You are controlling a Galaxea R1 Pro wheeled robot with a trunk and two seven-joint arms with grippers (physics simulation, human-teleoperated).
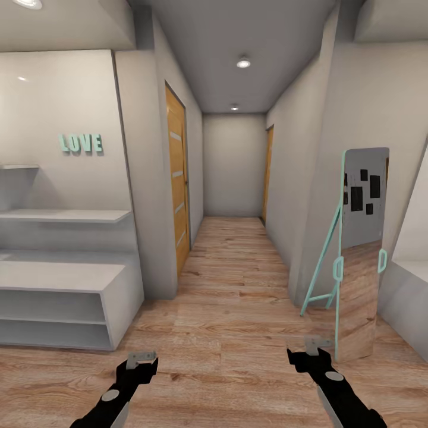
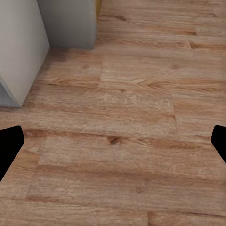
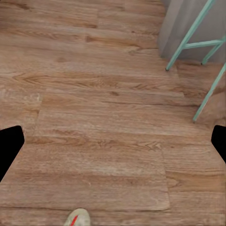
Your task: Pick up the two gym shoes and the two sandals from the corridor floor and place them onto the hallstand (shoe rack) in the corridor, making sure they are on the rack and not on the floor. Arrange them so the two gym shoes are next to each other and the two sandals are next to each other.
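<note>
The pale grey hallstand (image 1: 59,276) stands at the left of the head view, with mint "LOVE" letters (image 1: 81,143) on the wall above it; its shelves hold nothing. My left gripper (image 1: 142,360) and right gripper (image 1: 315,349) hover low over the wood-plank floor (image 1: 226,333), both open with nothing between the fingers. In the right wrist view the cream toe of one gym shoe (image 3: 77,218), with a red accent, lies on the planks near my right gripper (image 3: 113,146). In the left wrist view my left gripper (image 2: 113,146) is over bare planks. The sandals are out of view.
A standing mirror with a mint-green frame (image 1: 359,255) leans at the right, its legs (image 3: 188,44) close to my right arm. The hallstand's corner (image 2: 19,52) is near my left arm. The corridor runs ahead between grey walls, with a wooden door (image 1: 176,184) on the left.
</note>
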